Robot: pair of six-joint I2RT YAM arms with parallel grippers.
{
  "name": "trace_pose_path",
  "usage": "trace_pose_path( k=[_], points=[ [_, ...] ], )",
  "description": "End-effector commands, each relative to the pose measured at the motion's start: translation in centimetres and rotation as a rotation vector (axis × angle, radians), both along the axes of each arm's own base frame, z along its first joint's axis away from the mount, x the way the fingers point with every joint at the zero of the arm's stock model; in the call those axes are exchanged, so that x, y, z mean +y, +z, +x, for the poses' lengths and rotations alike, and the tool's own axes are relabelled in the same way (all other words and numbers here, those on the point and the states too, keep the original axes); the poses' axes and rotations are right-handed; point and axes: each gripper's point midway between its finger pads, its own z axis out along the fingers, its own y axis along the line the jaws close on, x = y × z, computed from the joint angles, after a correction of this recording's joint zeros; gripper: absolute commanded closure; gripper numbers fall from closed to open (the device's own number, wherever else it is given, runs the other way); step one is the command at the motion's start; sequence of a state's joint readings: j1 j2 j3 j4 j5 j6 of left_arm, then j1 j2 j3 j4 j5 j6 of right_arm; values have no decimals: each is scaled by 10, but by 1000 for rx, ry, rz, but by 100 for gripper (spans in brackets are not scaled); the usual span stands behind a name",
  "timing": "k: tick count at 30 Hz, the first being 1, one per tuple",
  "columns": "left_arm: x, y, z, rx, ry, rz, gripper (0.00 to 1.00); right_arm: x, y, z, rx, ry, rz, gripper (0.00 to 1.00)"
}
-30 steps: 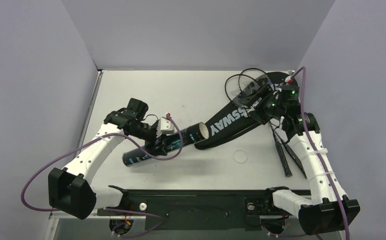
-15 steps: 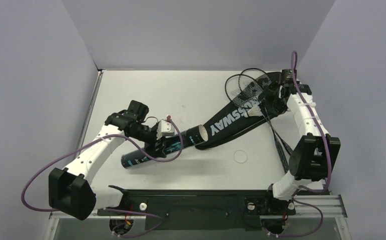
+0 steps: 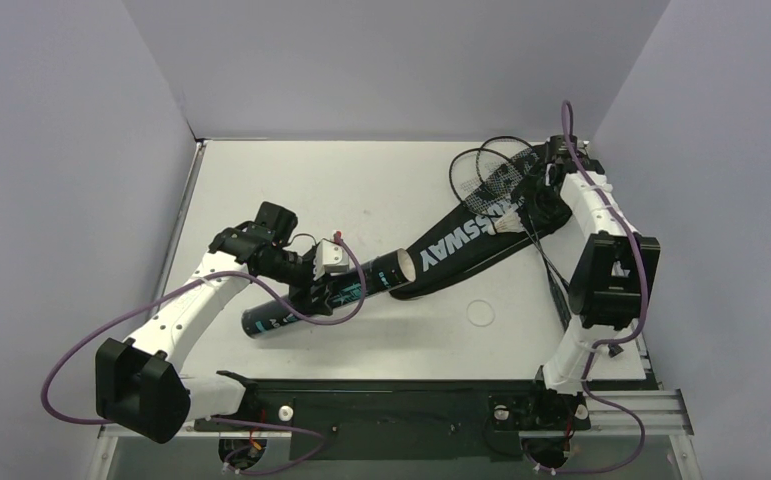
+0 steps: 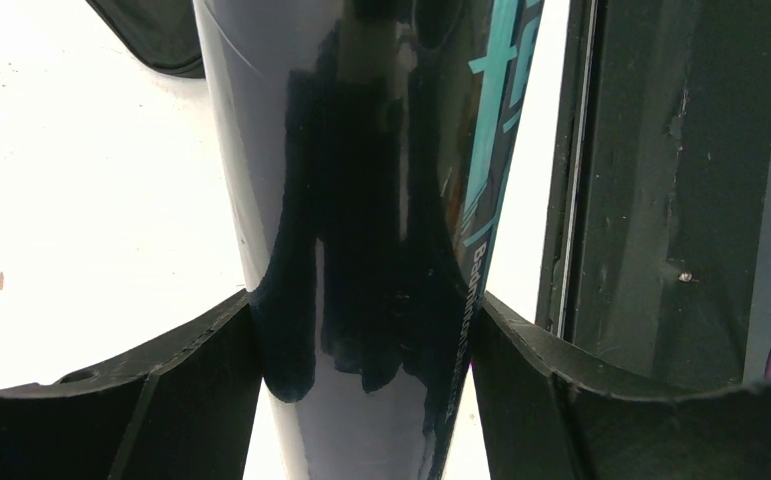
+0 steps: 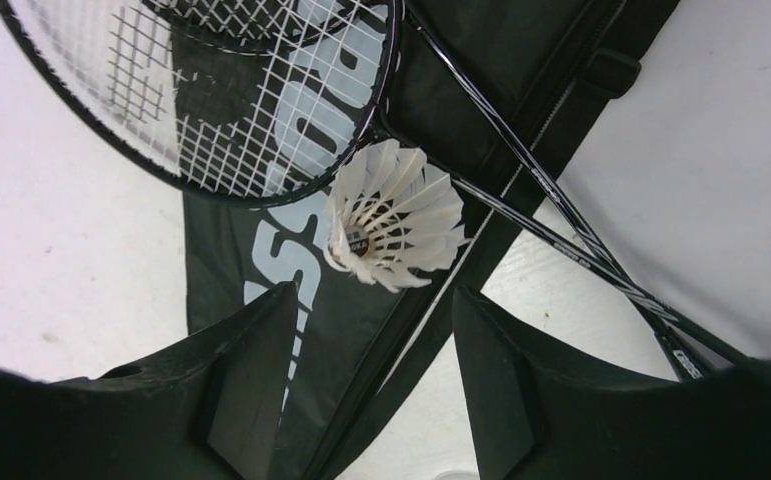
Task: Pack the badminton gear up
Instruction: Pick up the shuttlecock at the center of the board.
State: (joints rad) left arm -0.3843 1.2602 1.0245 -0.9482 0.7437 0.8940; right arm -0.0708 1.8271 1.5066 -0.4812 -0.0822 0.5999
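My left gripper [image 3: 323, 287] is shut on the black teal-printed tube [image 3: 301, 303], which lies slanted with its open white mouth toward the bag's narrow end. In the left wrist view the tube [image 4: 361, 180] fills the gap between both fingers [image 4: 201, 385]. The black CROSSWAY bag [image 3: 461, 243] lies diagonally toward the far right. Two rackets [image 3: 489, 170] rest with their heads on its wide end. A white shuttlecock [image 5: 396, 217] lies on the bag beside a racket head [image 5: 231, 90]. My right gripper [image 5: 371, 300] is open and empty just above it.
A small white round lid [image 3: 481, 312] lies on the table in front of the bag. The racket shafts [image 5: 561, 235] cross the bag toward the near right. Grey walls close in the left, back and right. A black rail [image 4: 661, 200] runs along the near edge.
My right arm has swung up and reached toward the far right corner, its gripper staying over the bag's wide end. My left gripper has drawn the tube slightly toward the near left.
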Motion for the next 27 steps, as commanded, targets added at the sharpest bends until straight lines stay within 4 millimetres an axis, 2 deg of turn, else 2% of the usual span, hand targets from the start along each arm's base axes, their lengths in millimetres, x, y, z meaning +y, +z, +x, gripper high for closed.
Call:
trace_pose_path(
  k=[1, 5, 13, 17, 24, 27],
  points=[
    [-7, 14, 6, -59, -7, -46, 91, 3, -10, 12, -4, 18, 9, 47],
    [-5, 11, 5, -60, -9, -36, 92, 14, -19, 16, -6, 30, 58, 48],
    [-4, 12, 6, -72, -1, -30, 92, 20, -45, 11, 35, 38, 74, 55],
    [-2, 12, 10, -97, -8, -3, 91, 24, -49, 7, 43, 52, 63, 60],
    [-4, 14, 14, -100, 22, 2, 92, 32, -47, -4, 42, 68, 60, 78],
    [-4, 16, 22, -131, 45, 14, 92, 35, -43, -8, 33, 72, 58, 86]
  ],
)
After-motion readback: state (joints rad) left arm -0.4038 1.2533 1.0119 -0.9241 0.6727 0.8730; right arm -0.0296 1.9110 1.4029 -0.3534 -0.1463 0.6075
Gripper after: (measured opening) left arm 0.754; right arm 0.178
